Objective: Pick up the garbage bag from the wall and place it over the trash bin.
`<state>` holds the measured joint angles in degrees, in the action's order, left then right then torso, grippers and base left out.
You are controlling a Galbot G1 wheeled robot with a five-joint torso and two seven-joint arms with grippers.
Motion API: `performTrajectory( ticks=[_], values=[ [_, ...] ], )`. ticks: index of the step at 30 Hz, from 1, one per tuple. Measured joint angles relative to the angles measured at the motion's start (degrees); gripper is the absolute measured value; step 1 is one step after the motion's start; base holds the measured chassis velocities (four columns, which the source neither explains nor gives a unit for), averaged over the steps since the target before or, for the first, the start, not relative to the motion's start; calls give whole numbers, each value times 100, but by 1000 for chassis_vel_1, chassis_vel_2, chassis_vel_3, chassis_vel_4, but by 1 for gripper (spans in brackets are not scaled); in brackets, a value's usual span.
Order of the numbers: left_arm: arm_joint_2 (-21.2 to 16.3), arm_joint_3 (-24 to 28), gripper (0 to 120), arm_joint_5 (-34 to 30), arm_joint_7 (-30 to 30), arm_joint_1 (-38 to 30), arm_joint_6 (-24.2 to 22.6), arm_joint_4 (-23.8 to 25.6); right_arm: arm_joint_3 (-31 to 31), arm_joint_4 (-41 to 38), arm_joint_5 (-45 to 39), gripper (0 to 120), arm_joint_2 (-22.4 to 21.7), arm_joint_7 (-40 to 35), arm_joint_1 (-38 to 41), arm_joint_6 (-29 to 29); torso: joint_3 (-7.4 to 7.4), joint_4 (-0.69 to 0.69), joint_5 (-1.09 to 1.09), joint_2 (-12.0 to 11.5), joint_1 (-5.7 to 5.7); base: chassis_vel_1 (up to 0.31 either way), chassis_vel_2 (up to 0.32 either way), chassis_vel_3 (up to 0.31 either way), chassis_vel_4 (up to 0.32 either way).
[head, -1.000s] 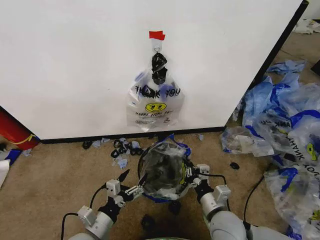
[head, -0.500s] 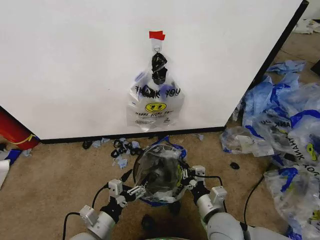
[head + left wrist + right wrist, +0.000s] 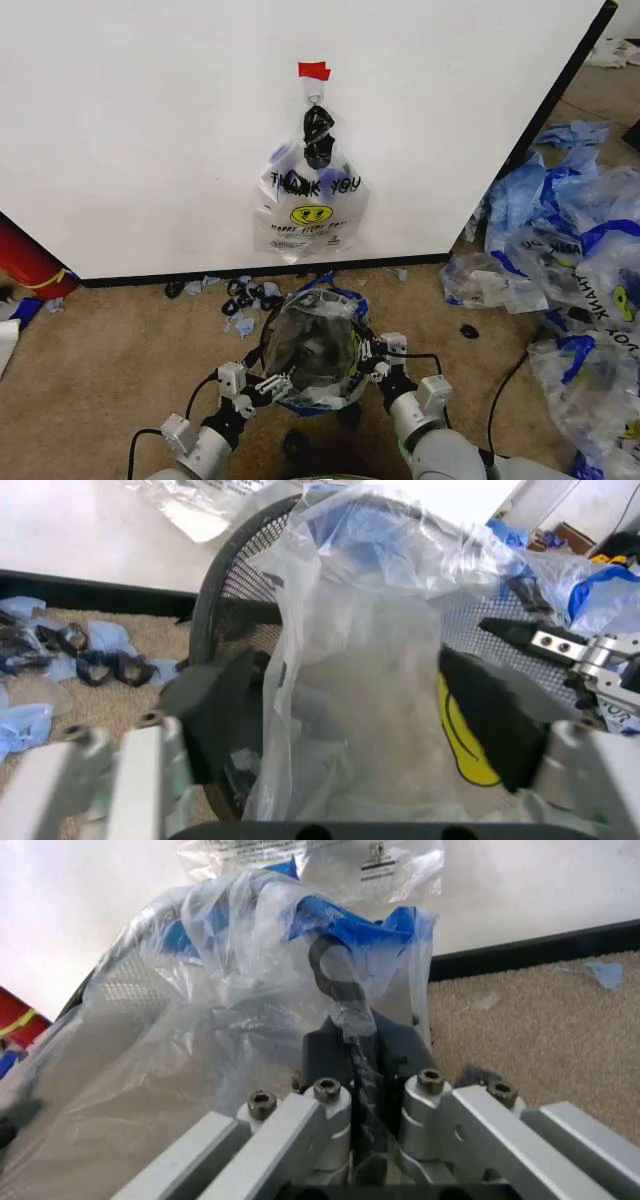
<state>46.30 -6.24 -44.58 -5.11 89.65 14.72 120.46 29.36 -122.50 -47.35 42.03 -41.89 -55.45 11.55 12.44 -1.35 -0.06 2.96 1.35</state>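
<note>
A clear garbage bag (image 3: pixel 312 335) with blue handles lies draped over the black wire-mesh trash bin (image 3: pixel 300 398), on the carpet just in front of me. My left gripper (image 3: pixel 262 372) is open, its fingers (image 3: pixel 215 720) astride the bagged bin wall (image 3: pixel 235 577). On the bin's other side, my right gripper (image 3: pixel 368 352) is shut on the bag's plastic (image 3: pixel 250 1012) at the rim. A second bag (image 3: pixel 308 205) like it, printed "THANK YOU", hangs on the white wall (image 3: pixel 150 120) under red tape (image 3: pixel 313 70).
A bluish heap of bags (image 3: pixel 570 250) covers the floor at right. Small black clips and blue scraps (image 3: pixel 245 295) lie at the wall's foot. A red object (image 3: pixel 30 262) stands at left. The wall's black edge strip (image 3: pixel 560 90) slants down at right.
My right gripper, with the bagged bin, has shifted a little to the left. The bag on the wall hangs unchanged.
</note>
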Motion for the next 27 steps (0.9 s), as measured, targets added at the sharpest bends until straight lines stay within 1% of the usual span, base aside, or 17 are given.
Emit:
performTrajectory(
  ticks=[6, 7, 13, 14, 15, 19, 27],
  values=[
    [15, 4, 46, 3, 5, -22, 45, -65, 8, 0, 41, 1, 10, 3, -34, 1, 0, 0, 0, 0, 0, 0, 0, 0, 0],
    [15, 4, 46, 3, 5, -22, 45, -65, 8, 0, 41, 1, 10, 3, -34, 1, 0, 0, 0, 0, 0, 0, 0, 0, 0],
    [30, 24, 21, 5, 7, -45, 79, -121, 7, 50, 90, 1, -3, 30, -87, 29, 0, 0, 0, 0, 0, 0, 0, 0, 0],
    [32, 27, 18, 5, 7, -51, 80, -127, 12, 58, 100, 1, -2, 32, -95, 35, 0, 0, 0, 0, 0, 0, 0, 0, 0],
    [32, 27, 18, 5, 7, -51, 80, -127, 12, 58, 100, 1, -2, 32, -95, 35, 0, 0, 0, 0, 0, 0, 0, 0, 0],
    [48, 35, 0, 5, 7, -73, 89, -154, 19, 74, 113, 1, 20, 35, -117, 49, 0, 0, 0, 0, 0, 0, 0, 0, 0],
    [63, 27, 0, 22, 8, -54, 135, -180, 26, 106, 140, 1, 5, 79, -162, 96, 0, 0, 0, 0, 0, 0, 0, 0, 0]
  ],
)
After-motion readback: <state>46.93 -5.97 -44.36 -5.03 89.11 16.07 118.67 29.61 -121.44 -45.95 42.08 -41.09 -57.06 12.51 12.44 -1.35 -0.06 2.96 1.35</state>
